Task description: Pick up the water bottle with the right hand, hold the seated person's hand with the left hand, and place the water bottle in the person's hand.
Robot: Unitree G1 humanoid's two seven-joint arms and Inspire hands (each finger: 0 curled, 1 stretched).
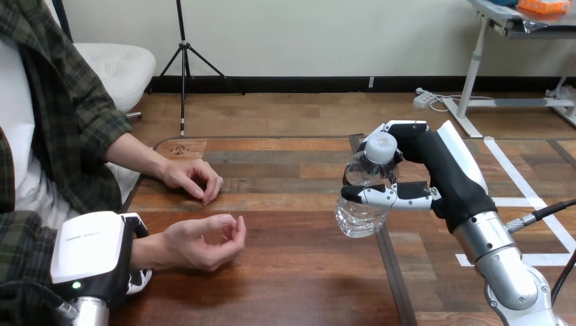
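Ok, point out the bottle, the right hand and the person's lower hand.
bottle [358, 221]: head view, clear lower body.
right hand [445, 178]: head view, black palm.
person's lower hand [204, 243]: head view, palm.

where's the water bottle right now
In the head view the water bottle is right of centre, gripped in the right hand over the table, apart from the person's thumb-up hand at left.

Water bottle [362, 207] in right hand [438, 178], over right half of table [299, 272]. Left hand [92, 255] at near left, round wrist of person's nearer hand [204, 241]; person's farther hand [193, 180] behind it, on table
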